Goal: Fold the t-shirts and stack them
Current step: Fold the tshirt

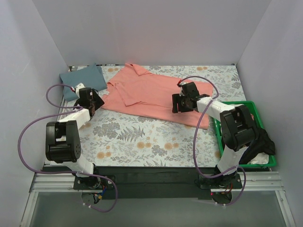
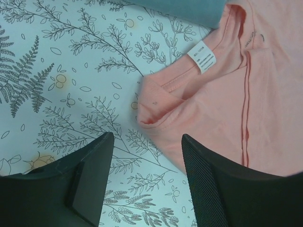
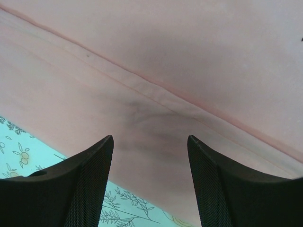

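Lying spread on the floral cloth [image 1: 137,137], the pink tee [image 1: 151,92] fills the middle, with the blue tee [image 1: 83,78] folded just beside it at the far left. The left gripper [image 2: 147,139] hangs with fingers apart at the pink tee's left corner, near its white label [image 2: 203,59]. The right gripper [image 3: 150,139], likewise spread and holding nothing, hangs over a seam on that tee's right part.

A lab robot cell: plain white panels [image 1: 142,28] wall in the table beyond and outboard of the left claw [image 1: 97,104] and right claw [image 1: 178,103]. On the near side, an aluminium-profile frame [image 1: 52,182] carries the arm bases, and purple cables [image 1: 19,142] loop loose.
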